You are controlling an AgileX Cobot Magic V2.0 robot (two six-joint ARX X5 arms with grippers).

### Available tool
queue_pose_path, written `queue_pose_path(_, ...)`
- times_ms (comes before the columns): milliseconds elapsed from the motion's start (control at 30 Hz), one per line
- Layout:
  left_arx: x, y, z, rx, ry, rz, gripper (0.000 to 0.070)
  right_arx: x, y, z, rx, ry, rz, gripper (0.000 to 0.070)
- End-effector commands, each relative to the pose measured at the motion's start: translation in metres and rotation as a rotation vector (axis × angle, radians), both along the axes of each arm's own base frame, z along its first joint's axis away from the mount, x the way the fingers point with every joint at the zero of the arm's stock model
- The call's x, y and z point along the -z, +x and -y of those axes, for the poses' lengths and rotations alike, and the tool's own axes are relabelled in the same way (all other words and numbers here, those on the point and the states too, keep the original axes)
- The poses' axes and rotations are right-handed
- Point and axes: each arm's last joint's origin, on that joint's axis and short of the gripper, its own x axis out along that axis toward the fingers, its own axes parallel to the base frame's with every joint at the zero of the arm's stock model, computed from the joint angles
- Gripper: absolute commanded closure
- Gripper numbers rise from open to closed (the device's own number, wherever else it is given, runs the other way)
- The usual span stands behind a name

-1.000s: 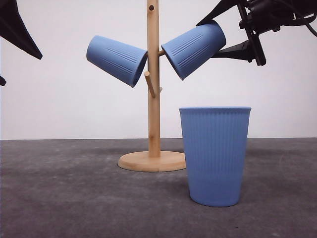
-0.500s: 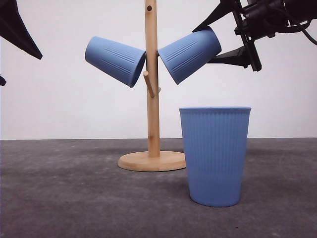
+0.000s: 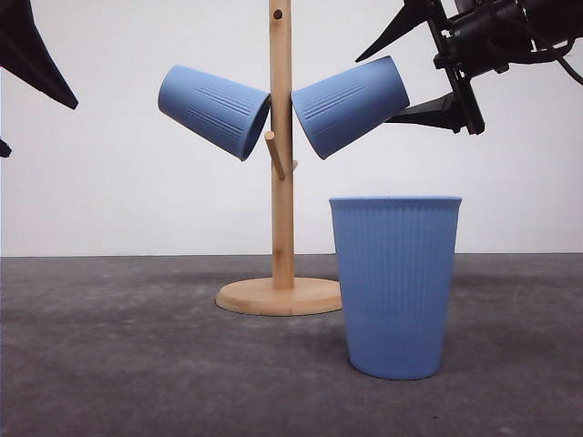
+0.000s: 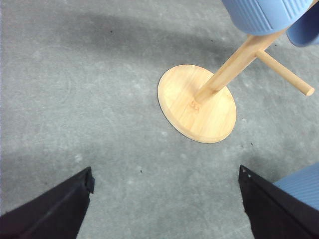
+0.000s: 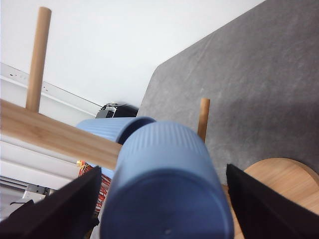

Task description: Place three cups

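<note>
Two light-blue ribbed cups hang mouth-inward on the pegs of a wooden stand: the left cup and the right cup. A third cup stands upright on the table in front of the stand's base. My right gripper is open, and its fingers straddle the right cup's base end with a small gap on each side. The right wrist view shows that cup between the spread fingers. My left gripper is open and holds nothing, high above the table left of the stand's base.
The grey table ends at a white wall behind. Two free pegs stick out low on the stand's pole. In the left wrist view, the upright cup is beside one left finger.
The right gripper pushed the right cup further onto its peg, then its fingers spread off the cup. The stand rocked slightly left and came back. The left arm has not moved.
</note>
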Motion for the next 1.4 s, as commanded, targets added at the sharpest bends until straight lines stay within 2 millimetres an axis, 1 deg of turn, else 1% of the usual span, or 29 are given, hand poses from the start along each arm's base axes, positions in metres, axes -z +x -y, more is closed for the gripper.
queue_pose_path(0,-0.004,0.002,0.0,0.0,0.0,0.019,0.0154,0.0,0.004,-0.001,-0.009,-0.003,0.014,0.0158)
queue_pose_path(67,-0.004,0.002,0.0,0.0,0.0,0.018,0.0154,0.0,0.004,0.0,-0.016,0.0,0.015,0.0145)
queue_pose_path(167,-0.004,0.002,0.0,0.0,0.0,0.018,0.0154,-0.003,0.003,0.003,-0.013,0.001,0.025,0.0145)
queue_pose_path(367,-0.004,0.002,0.0,0.0,0.0,0.018,0.0154,-0.019,-0.008,0.013,0.007,-0.013,0.067,0.0146)
queue_pose_path(533,-0.004,0.002,0.0,0.0,0.0,0.018,0.0154,-0.034,-0.029,0.021,0.006,-0.08,0.083,0.0148)
queue_pose_path(633,-0.004,0.002,0.0,0.0,0.0,0.018,0.0154,-0.04,-0.048,0.024,0.001,-0.152,0.076,0.0151)
queue_pose_path(733,-0.004,0.002,0.0,0.0,0.0,0.018,0.0154,-0.041,-0.068,0.023,-0.015,-0.236,0.038,0.0168)
queue_pose_path(867,-0.004,0.002,0.0,0.0,0.0,0.018,0.0154,-0.034,-0.09,0.018,-0.05,-0.368,-0.054,0.0174)
queue_pose_path(1000,-0.004,0.002,0.0,0.0,0.0,0.018,0.0154,-0.019,-0.105,0.004,-0.114,-0.531,-0.154,0.0174)
queue_pose_path(1100,-0.004,0.002,0.0,0.0,0.0,0.018,0.0154,-0.011,-0.113,-0.01,-0.139,-0.623,-0.172,0.0187)
queue_pose_path(1167,-0.004,0.002,0.0,0.0,0.0,0.018,0.0154,-0.005,-0.118,-0.018,-0.144,-0.672,-0.179,0.021)
queue_pose_path(1267,-0.004,0.002,0.0,-0.001,0.0,0.018,0.0154,0.006,-0.122,-0.025,-0.144,-0.727,-0.195,0.0218)
queue_pose_path(1367,-0.004,0.002,0.0,-0.001,0.0,0.018,0.0154,0.019,-0.125,-0.029,-0.153,-0.735,-0.223,0.0218)
